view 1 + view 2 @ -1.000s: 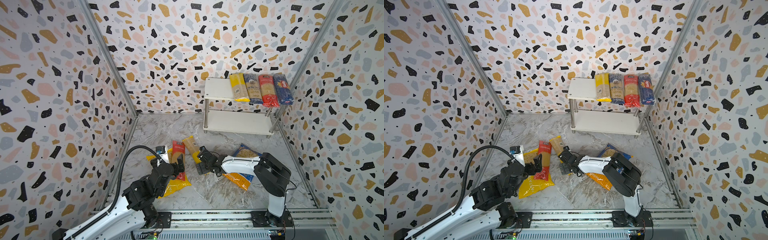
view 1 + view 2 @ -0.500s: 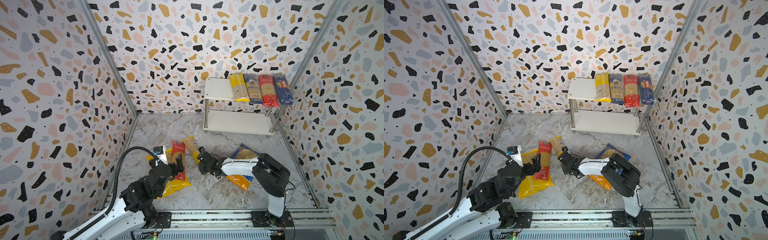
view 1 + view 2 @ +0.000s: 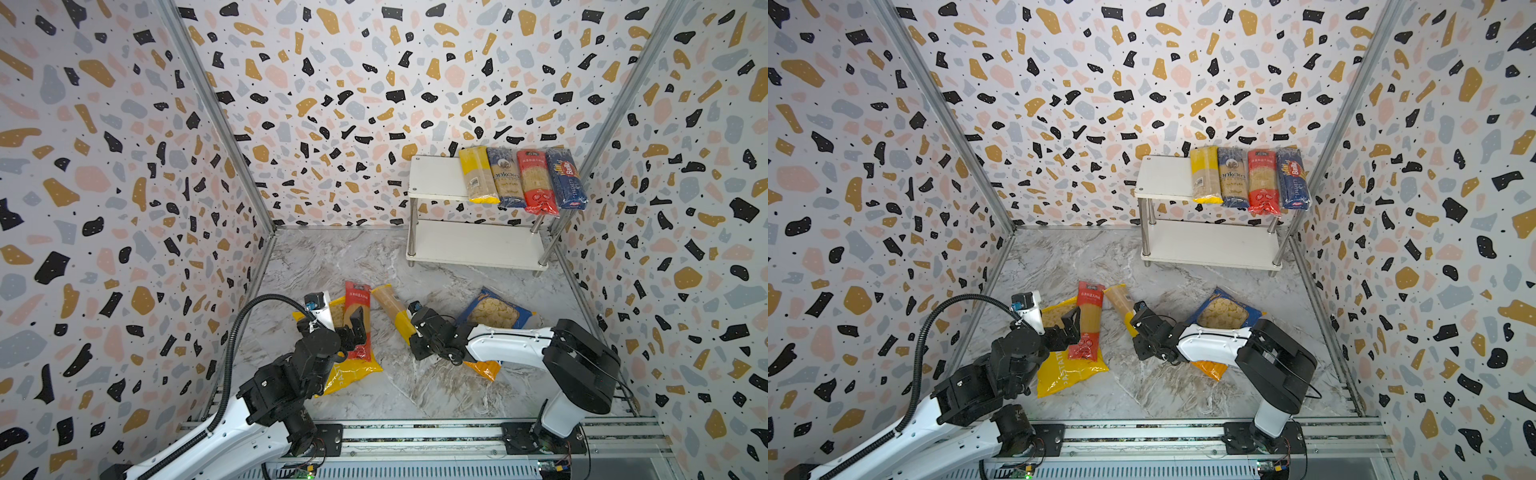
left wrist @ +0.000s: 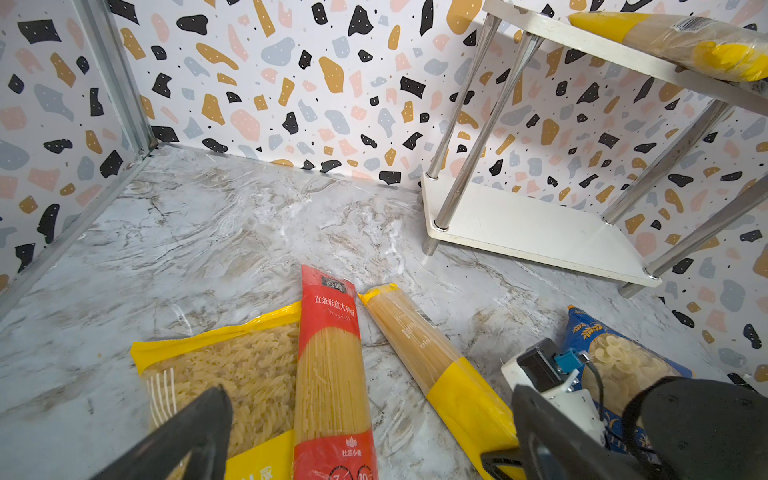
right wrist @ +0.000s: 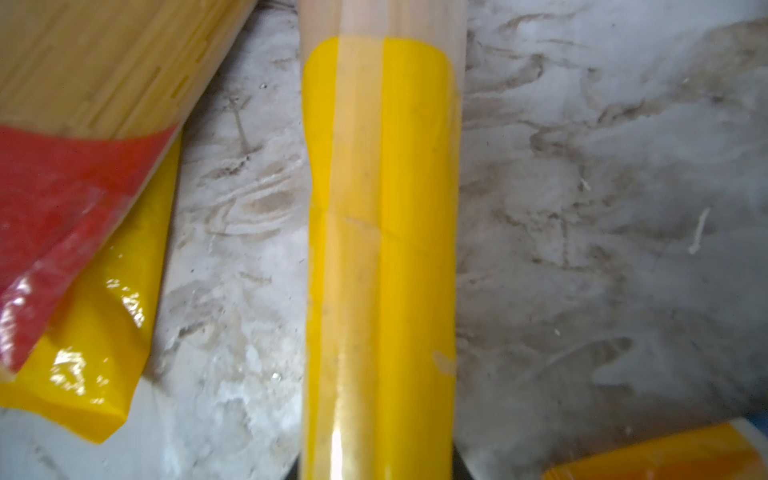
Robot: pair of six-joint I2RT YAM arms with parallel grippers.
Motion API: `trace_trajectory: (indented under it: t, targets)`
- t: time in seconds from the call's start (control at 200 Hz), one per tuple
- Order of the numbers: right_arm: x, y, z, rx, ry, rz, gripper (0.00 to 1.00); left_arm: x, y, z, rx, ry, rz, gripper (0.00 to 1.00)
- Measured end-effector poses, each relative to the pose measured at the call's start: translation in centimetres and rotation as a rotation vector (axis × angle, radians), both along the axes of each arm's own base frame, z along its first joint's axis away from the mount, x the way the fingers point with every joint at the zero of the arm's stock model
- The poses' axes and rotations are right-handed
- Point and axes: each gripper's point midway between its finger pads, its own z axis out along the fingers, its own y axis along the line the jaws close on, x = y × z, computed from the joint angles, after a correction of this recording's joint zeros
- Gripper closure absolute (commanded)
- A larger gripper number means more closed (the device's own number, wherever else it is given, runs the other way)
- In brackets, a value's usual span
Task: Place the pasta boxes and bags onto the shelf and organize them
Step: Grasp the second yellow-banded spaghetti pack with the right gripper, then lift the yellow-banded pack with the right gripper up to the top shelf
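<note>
I have the right gripper [image 3: 410, 332] clamped on the near end of the yellow spaghetti pack [image 3: 388, 303]. My left gripper [image 4: 370, 395] hangs wide open, empty, over the red spaghetti pack [image 4: 330, 332].

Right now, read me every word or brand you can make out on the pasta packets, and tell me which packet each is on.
"Barilla" and "SPAGHETTI": dark-blue pack on the shelf.
"ankara": blue-grey pack on the same shelf.
"Spaghetti", below Chinese characters: red pack on the floor.
"PASTA", rest unclear: yellow wide bag under it.
Too small to read: print on the yellow floor pack, yellow shelf pack, red shelf pack.
</note>
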Motion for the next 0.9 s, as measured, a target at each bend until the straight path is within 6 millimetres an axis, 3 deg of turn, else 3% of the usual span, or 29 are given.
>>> trace_trajectory:
  t: [0.165,0.395,0.621,0.896]
  targets:
    - [-1.4,-1.6,3.6,0.027,-0.001,0.009,1.00,-0.1,-0.1,0.0,-0.005,0.000,-0.006,0.00]
    - [-2.1,-3.3,11.9,0.124,-0.103,0.011,1.00,-0.2,0.1,0.4,-0.018,-0.009,-0.009,0.01]
    - [-1.4,-5.0,21.9,0.180,-0.282,-0.012,1.00,-0.2,0.0,0.4,-0.019,-0.009,-0.011,0.00]
    - [2.4,-6.6,35.1,0.198,-0.607,-0.098,1.00,-0.1,-0.2,0.6,-0.031,-0.018,-0.013,0.00]
